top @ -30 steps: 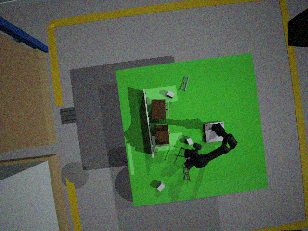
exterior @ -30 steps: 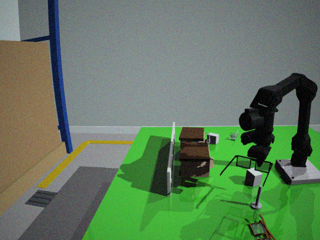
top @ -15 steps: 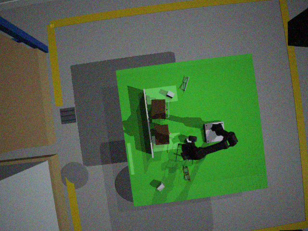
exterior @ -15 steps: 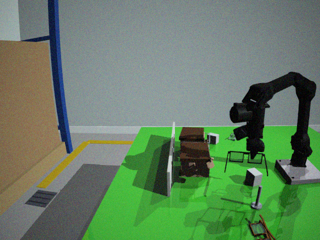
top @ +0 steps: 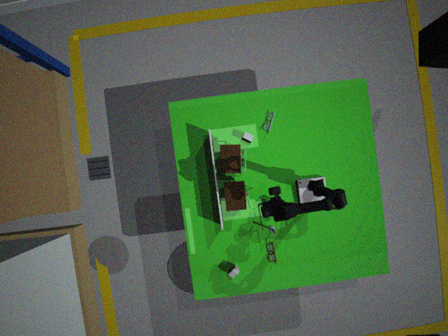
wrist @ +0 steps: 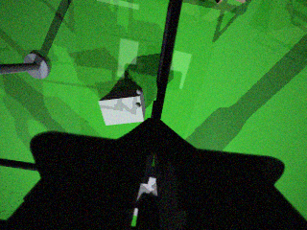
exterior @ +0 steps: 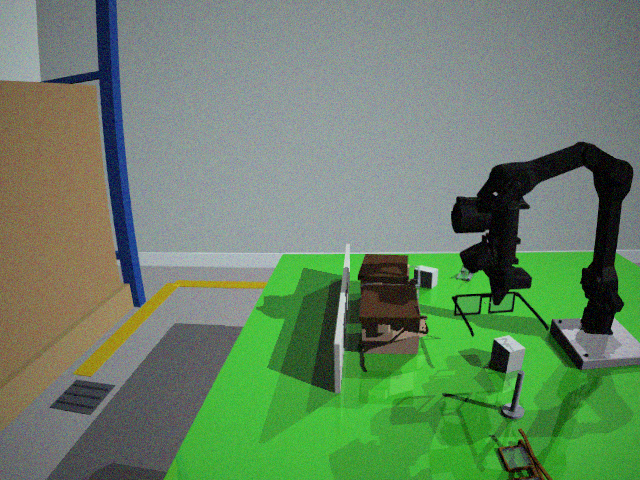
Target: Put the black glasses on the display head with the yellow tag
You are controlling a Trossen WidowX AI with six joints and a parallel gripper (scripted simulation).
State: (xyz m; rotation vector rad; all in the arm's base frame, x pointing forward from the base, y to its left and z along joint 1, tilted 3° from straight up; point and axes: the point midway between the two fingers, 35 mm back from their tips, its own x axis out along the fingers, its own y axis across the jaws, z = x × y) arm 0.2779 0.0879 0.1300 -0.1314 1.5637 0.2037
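Observation:
The gripper (exterior: 498,302) (wrist: 155,120) is shut on the black glasses (exterior: 532,310) at the middle of their front. They hang level in the air, temples open, right of the heads in the exterior view. The near display head (top: 235,195) (exterior: 390,304) and the far display head (top: 230,159) (exterior: 383,267) have brown tops and stand side by side, faces toward the arm. The gripper and glasses are clear of both heads. In the top view the arm hides the fingertips. I cannot make out the yellow tag on either head.
A white panel (top: 217,180) (exterior: 339,330) stands behind the heads. A white box (exterior: 509,353) (wrist: 122,112) and a grey post stand (exterior: 512,410) (wrist: 38,66) are near the glasses. Orange-brown glasses (top: 268,250) and silver glasses lie on the green table (top: 325,126). Other white boxes (top: 248,137) (top: 233,271) stand there.

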